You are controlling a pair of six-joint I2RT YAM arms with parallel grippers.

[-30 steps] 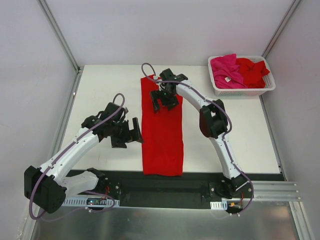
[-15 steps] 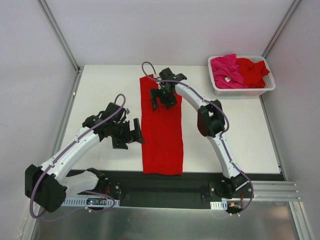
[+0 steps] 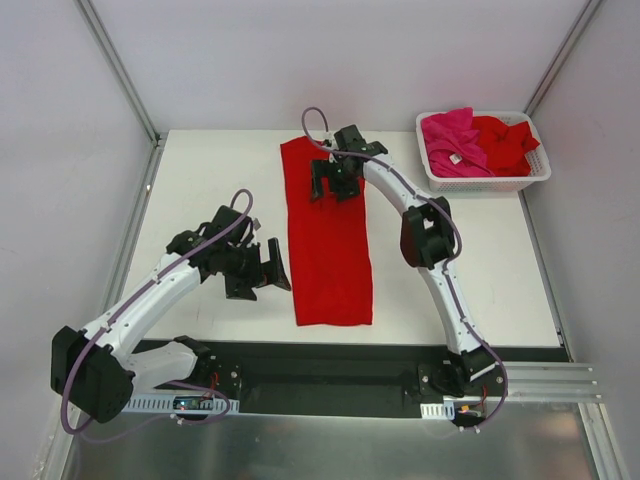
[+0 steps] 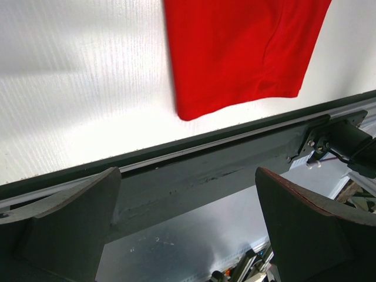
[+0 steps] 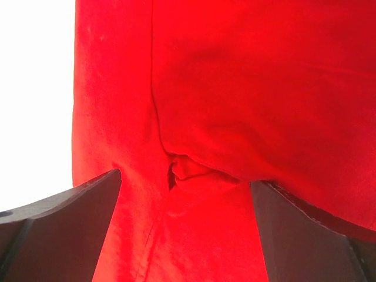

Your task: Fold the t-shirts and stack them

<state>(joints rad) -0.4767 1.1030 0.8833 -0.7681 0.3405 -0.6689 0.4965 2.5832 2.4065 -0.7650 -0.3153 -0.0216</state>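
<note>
A red t-shirt lies folded into a long narrow strip down the middle of the white table. My right gripper is at the strip's far end, fingers wide apart and down on the cloth. In the right wrist view the red cloth fills the frame and a small pucker sits between the jaws of the right gripper. My left gripper is open and empty, just left of the strip's near part. In the left wrist view, the strip's near corner shows beyond the left gripper.
A white slotted basket at the back right holds a magenta-pink shirt and a red shirt. A dark rail runs along the table's near edge, also in the left wrist view. White walls stand on three sides.
The red strip has slid away from the near rail toward the far side and slightly right, with my right gripper moving the same way. The left gripper has barely moved.
</note>
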